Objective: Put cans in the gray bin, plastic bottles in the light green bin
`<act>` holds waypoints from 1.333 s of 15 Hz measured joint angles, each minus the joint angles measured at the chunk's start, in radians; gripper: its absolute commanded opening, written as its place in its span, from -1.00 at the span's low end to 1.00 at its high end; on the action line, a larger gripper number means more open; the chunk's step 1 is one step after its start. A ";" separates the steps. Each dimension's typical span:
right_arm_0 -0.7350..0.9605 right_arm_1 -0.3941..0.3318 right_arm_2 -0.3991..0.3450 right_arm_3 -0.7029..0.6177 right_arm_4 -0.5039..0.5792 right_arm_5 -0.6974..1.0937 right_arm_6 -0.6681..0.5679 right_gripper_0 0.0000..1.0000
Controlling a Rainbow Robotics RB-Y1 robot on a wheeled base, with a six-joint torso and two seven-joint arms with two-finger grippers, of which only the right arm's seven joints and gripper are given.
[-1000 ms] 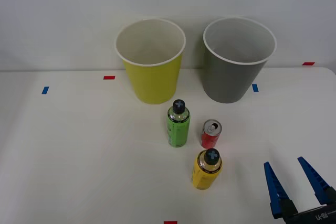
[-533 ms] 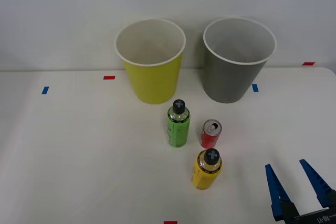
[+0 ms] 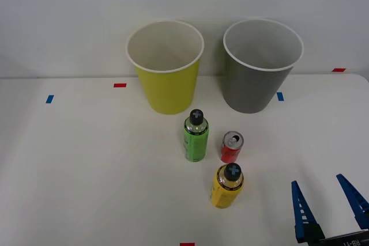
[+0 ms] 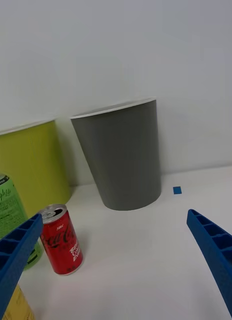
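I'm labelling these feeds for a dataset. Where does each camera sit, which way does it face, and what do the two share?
Front view: above the arms, looking forward and down at the table; the open right gripper enters at lower right.
Right wrist view: on the right arm's wrist, looking low across the table toward the wall; its two blue fingers frame the picture.
Shared: gray bin, light green bin, red can, green bottle, yellow bottle.

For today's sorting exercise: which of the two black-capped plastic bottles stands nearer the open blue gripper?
The yellow bottle. It stands nearer the right gripper than the green bottle, which stands closer to the bins.
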 measured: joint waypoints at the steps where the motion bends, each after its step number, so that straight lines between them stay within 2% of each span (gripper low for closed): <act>1: 0.003 0.006 -0.001 0.000 -0.004 0.000 0.013 1.00; 20: 0.012 0.015 -0.014 0.000 -0.009 0.000 0.031 1.00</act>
